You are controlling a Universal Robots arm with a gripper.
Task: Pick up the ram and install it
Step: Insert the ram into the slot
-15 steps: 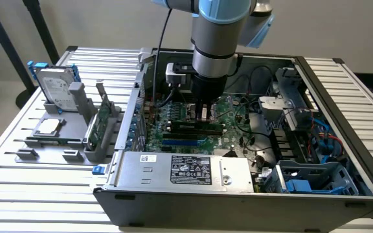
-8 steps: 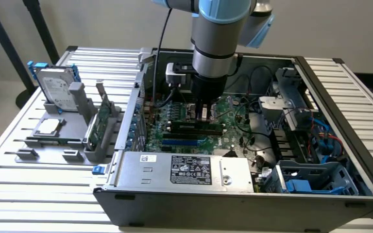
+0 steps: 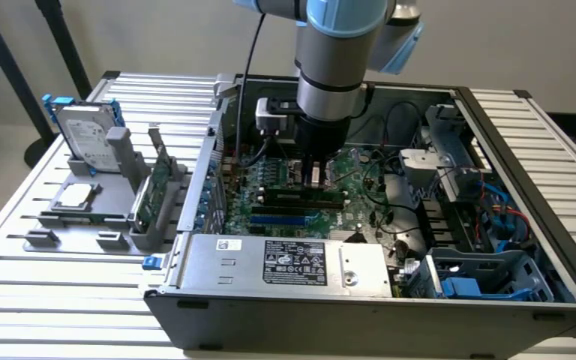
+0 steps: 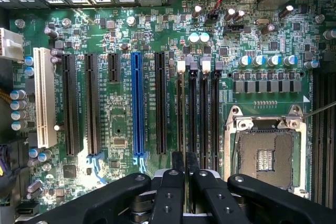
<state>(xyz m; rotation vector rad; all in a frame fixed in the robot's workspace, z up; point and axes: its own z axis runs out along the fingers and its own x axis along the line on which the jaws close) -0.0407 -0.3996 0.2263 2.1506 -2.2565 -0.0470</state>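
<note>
Gripper (image 4: 185, 163) fingers are drawn almost together low over the board (image 4: 121, 129). They look pinched on the top edge of the ram (image 4: 181, 114), which stands on edge in the first of the four black slots (image 4: 202, 114) beside the empty socket (image 4: 265, 156). In the exterior view the gripper (image 3: 313, 178) sits over the middle of the ram (image 3: 298, 197), which runs level along its slot.

My reading is that pickup is done and the install is in hand. Whether the ram is fully seated, or the latches at the slot ends have closed, I cannot tell. The next move would call for straight downward pressure with the stick kept square to the slot, since any tilt could jam one end.

The open case (image 3: 528, 150) holds the board, a grey power supply (image 3: 288, 262) along its near side, and a blue drive cage (image 3: 488, 281) with loose cables toward the exterior view's right.

Farther off, at the exterior view's left, a grey rack (image 3: 108, 225) on the table holds a silver drive (image 3: 88, 139) in a blue frame and an upright green card (image 3: 153, 191).
</note>
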